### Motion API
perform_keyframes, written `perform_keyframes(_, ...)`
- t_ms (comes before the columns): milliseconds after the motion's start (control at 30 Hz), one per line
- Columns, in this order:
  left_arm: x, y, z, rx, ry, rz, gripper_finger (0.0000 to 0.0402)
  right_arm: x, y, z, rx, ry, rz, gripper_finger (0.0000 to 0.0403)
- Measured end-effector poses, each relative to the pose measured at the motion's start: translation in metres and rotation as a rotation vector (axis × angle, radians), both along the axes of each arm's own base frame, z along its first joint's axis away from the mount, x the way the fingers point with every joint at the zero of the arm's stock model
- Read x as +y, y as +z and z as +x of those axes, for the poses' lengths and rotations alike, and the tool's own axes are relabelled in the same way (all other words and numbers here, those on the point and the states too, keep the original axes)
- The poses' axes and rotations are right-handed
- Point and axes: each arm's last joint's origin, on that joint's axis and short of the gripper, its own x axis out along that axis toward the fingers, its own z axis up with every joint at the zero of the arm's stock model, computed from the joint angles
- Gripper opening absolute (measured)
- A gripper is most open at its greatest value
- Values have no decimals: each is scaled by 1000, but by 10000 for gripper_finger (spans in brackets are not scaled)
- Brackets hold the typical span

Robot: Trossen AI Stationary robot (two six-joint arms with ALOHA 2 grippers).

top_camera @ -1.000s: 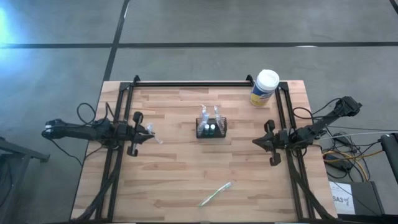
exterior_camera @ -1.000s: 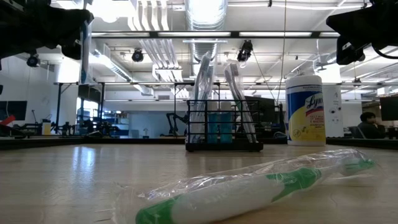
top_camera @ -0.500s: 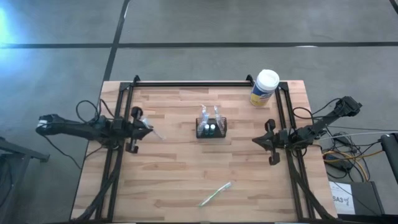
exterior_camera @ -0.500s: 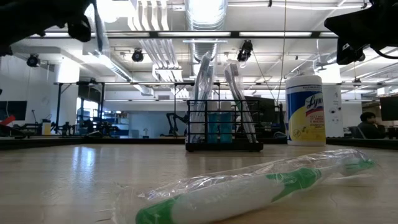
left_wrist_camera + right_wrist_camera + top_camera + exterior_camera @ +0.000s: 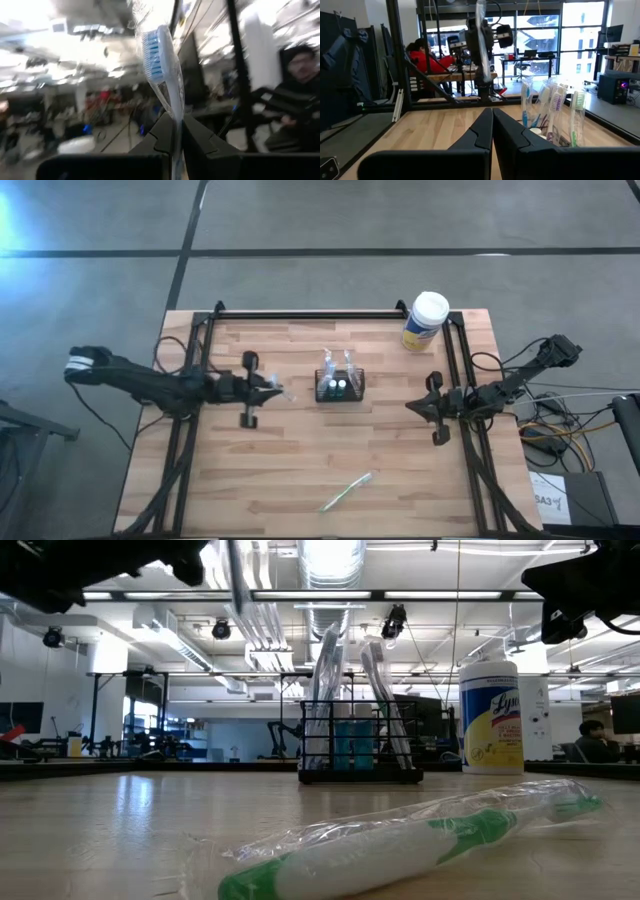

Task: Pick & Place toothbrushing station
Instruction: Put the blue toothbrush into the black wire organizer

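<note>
The toothbrushing station (image 5: 340, 386), a small black slotted holder, stands on its base at mid-table with wrapped toothbrushes (image 5: 551, 107) upright in it. My left gripper (image 5: 262, 390) hovers above the table just left of it, shut on a blue-bristled toothbrush (image 5: 156, 60) in clear wrap. My right gripper (image 5: 430, 408) waits shut by the right frame, touching nothing. A green toothbrush in clear wrap (image 5: 347, 492) lies flat near the front edge. My left gripper pinches the blue toothbrush's handle (image 5: 175, 131) between its two fingers, through the clear wrap. The fingers come from the table's left, tipped somewhat upward. The bristle head (image 5: 151, 52) sticks out beyond the fingertips, and the brush is lifted clear of the table.
A white-capped, yellow-labelled canister (image 5: 425, 320) stands at the back right. Black frame rails (image 5: 310, 313) run along the far, left and right sides. Bare wood lies between the station and the green toothbrush.
My left gripper has risen and travelled toward the table's right, toward the station, tipping upward as it went. It stays shut on the blue toothbrush, which has been carried along clear of the table.
</note>
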Motion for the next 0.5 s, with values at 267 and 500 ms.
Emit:
perform_keyframes(267,-1,0,54,93,44,17,22,0,0,0,0,0,2,8)
perform_keyframes(500,4,-5,87,129,108,22,22,0,0,0,0,0,1,8)
